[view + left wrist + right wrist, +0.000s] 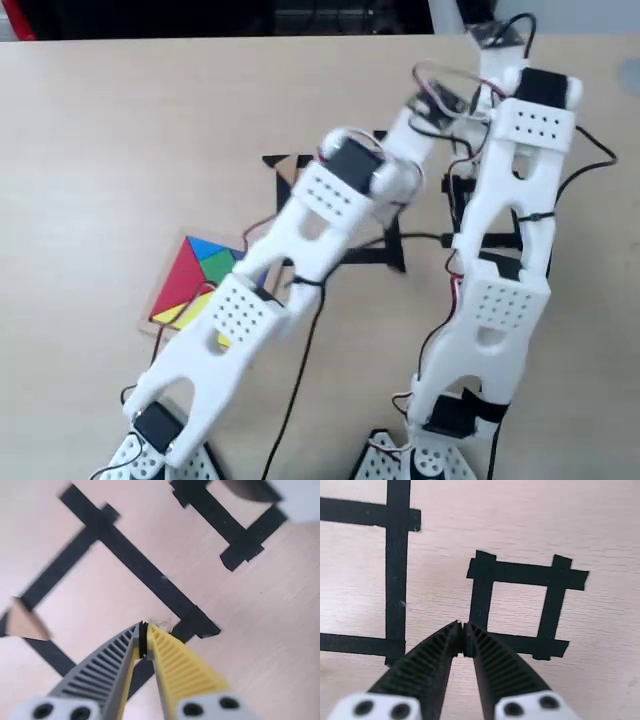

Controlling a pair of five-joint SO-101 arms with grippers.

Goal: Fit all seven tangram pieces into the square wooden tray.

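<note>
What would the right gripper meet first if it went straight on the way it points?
Likely the table, at a corner of the small black tape square; nothing else lies ahead of the right gripper, though depth is unclear.

Table (100, 150): pale wood-grain top, matt, smooth w/ fine grain lines. Tape (397, 555) on it: black, matt. Arm shells (505, 300): white plastic, matt, perforated. Left gripper (144, 630): ribbed plastic, one finger grey, other yellow. Right gripper (463, 630): ribbed black plastic, white plastic base. Tray (158, 300): bare pale wood rim. Tangram pieces (185, 275): smooth coloured faces, look painted.
</note>
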